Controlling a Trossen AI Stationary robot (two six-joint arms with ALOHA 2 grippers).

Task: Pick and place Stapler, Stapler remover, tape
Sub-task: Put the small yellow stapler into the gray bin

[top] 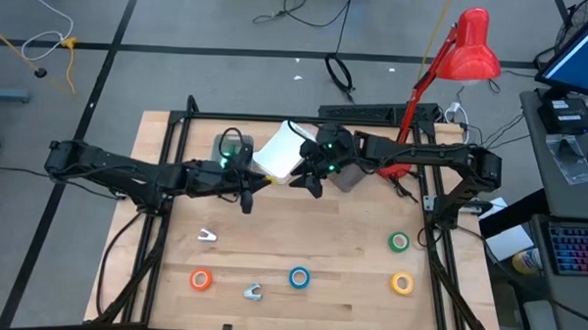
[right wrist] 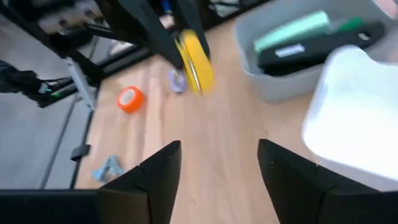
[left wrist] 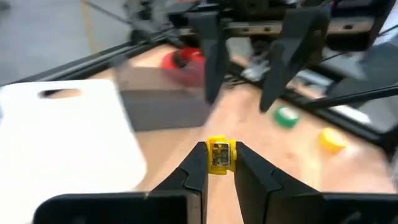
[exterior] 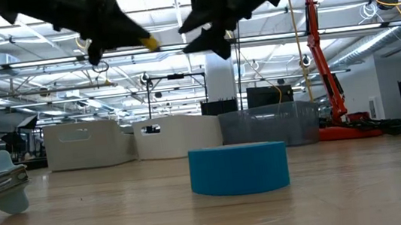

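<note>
My left gripper (left wrist: 219, 149) hangs above the table's middle, shut on a small yellow stapler (right wrist: 196, 62). My right gripper (right wrist: 217, 146) faces it from the right, open, with nothing between its fingers (left wrist: 211, 56). A grey bin (right wrist: 273, 81) at the far side holds a green stapler (right wrist: 292, 31) and a black one (right wrist: 323, 40). Tape rolls lie flat on the table: orange (top: 201, 278), blue (top: 299, 277), yellow (top: 402, 282) and green (top: 399, 242). Two stapler removers (top: 206, 235) (top: 252, 292) lie near the front. My left gripper pinches the yellow stapler (left wrist: 219, 155) between its two fingertips (left wrist: 196, 163), coming nearly level from the table's left. The stapler is lifted clear of the table and lies nearly level, its length along the gripper's fingers.
A white bin (top: 280, 150) stands right of the grey bin at the far middle, just beyond both grippers. A red desk lamp (top: 470, 49) rises at the far right corner. Bare wood lies between the grippers and the items near the front edge.
</note>
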